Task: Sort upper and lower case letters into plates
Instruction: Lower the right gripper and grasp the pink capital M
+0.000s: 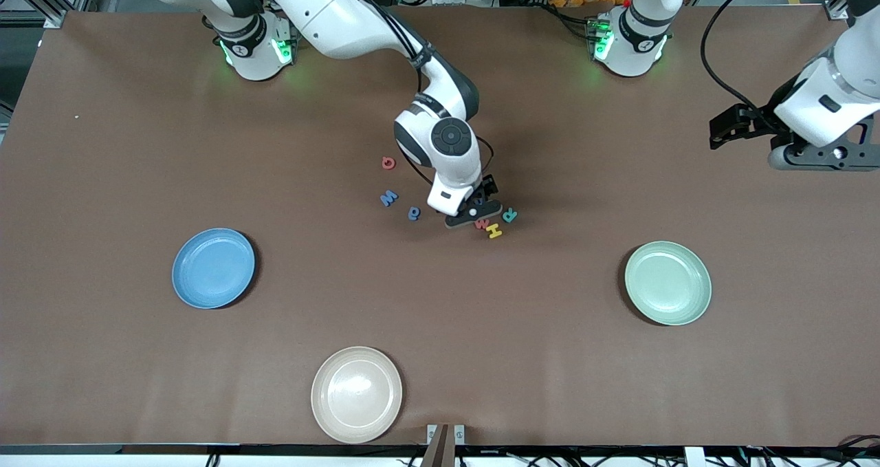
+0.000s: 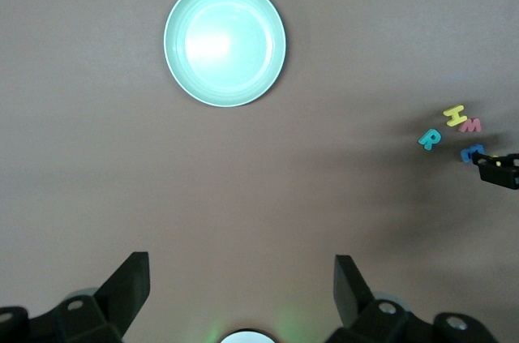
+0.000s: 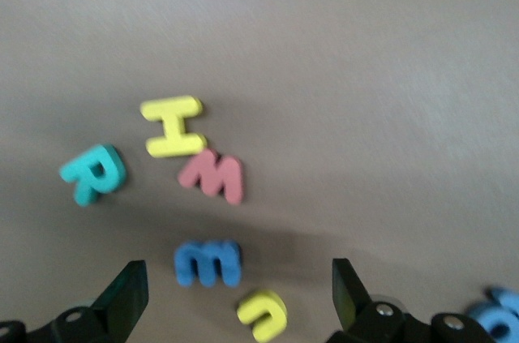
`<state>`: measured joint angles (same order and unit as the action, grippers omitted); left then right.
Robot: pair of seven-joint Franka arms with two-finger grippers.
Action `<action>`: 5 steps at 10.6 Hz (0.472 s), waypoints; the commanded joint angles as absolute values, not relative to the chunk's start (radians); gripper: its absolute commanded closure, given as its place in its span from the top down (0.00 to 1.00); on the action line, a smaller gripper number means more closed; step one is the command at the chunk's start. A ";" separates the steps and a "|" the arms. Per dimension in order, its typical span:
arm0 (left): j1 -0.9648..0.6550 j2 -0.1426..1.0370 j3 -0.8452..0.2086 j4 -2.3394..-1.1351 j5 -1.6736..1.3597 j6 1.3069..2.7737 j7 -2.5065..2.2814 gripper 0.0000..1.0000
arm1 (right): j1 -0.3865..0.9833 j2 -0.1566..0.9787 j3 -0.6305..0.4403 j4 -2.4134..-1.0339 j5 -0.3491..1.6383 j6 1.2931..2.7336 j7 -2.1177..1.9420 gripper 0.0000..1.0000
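Front view showed a brown table with the blue plate [image 1: 213,268] at eight o'clock, the mint plate [image 1: 667,283] at four o'clock and a beige plate [image 1: 356,394] at six. Letters [image 1: 492,228] lay scattered near the centre, none on a plate. The right gripper [image 1: 474,209] hung low over that cluster; the left gripper [image 1: 739,128] waited at three o'clock, up over bare table.

Left wrist view showed its fingers [image 2: 130,286] spread wide and empty, the mint plate at twelve o'clock, and a few letters at three.

Right wrist view showed wide, empty fingers [image 3: 126,294] framing a blue m [image 3: 208,263] and yellow u [image 3: 263,313], with a red M [image 3: 212,176], yellow H [image 3: 172,126] and teal R [image 3: 92,173] toward eleven o'clock.

Because these letters sat so close together, closing could probably catch two at once or nudge a neighbour away, and the small flat pieces might slip from the pinch.
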<state>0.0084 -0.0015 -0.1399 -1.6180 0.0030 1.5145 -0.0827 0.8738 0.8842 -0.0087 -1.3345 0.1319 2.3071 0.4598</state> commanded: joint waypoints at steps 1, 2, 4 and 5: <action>0.006 -0.009 -0.153 -1.646 0.029 1.534 -0.121 1.00 | 0.891 0.974 -0.014 -1.203 0.123 2.295 0.324 1.00; 0.008 -0.009 -0.159 -1.652 0.029 1.537 -0.121 1.00 | 0.894 0.979 -0.014 -1.203 0.123 2.295 0.245 1.00; 0.008 -0.009 -0.160 -1.654 0.029 1.536 -0.124 1.00 | 0.903 0.979 -0.017 -1.203 0.080 2.295 0.158 1.00; 0.008 -0.011 -0.160 -1.654 0.029 1.537 -0.124 1.00 | 0.904 0.983 -0.015 -1.204 0.036 2.293 0.153 1.00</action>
<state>0.0072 0.0007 -0.1516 -1.6445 0.0030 1.5283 -0.1015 0.8944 0.9570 -0.0084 -1.2451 0.0884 2.3058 0.1792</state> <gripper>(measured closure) 0.000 0.000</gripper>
